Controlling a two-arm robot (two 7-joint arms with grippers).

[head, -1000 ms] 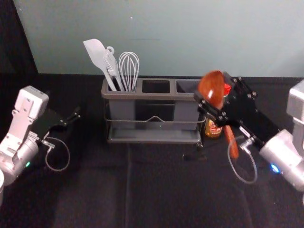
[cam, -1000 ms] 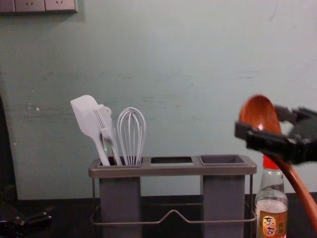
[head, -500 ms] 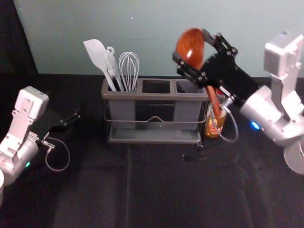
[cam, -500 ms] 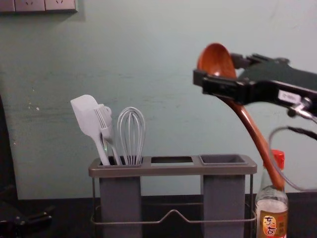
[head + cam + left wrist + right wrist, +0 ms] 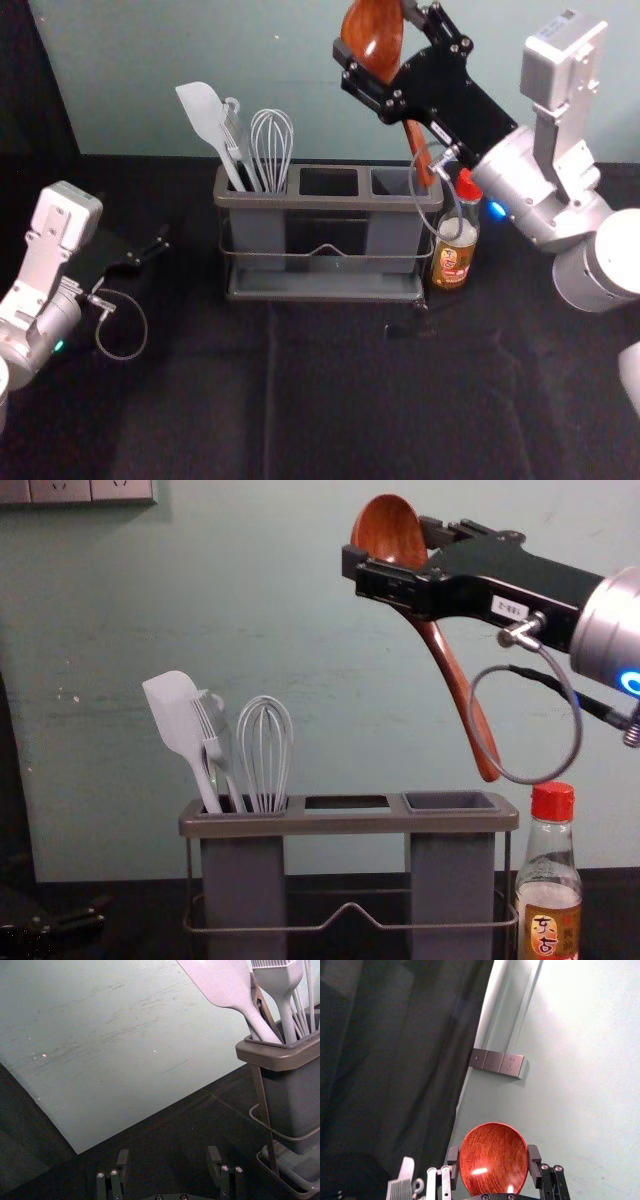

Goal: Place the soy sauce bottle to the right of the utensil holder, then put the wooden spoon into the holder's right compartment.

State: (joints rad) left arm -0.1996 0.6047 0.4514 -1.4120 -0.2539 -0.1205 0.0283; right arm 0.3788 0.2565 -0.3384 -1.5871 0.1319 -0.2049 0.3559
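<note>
High over the holder's right side, my right gripper (image 5: 385,70) is shut on the wooden spoon (image 5: 375,38) at its bowl. In the right wrist view the spoon's bowl (image 5: 493,1160) sits between the fingers of the right gripper (image 5: 493,1166). The spoon's handle (image 5: 460,690) slants down and to the right, its tip above the holder's right compartment (image 5: 450,801). The utensil holder (image 5: 325,202) stands upright. Beside its right end is the soy sauce bottle (image 5: 457,235), upright. My left gripper (image 5: 155,250) is parked at the left; in its wrist view the left gripper (image 5: 167,1165) is open.
A white spatula (image 5: 205,118), a brush (image 5: 213,730) and a whisk (image 5: 271,145) stand in the holder's left compartment. The middle compartment (image 5: 328,182) is empty. A wall (image 5: 330,600) rises behind the black-covered table (image 5: 330,390).
My right gripper has risen and moved left with the spoon, from beside the bottle to above the holder's right side. The bottle, the holder and my left arm stay where they were.
</note>
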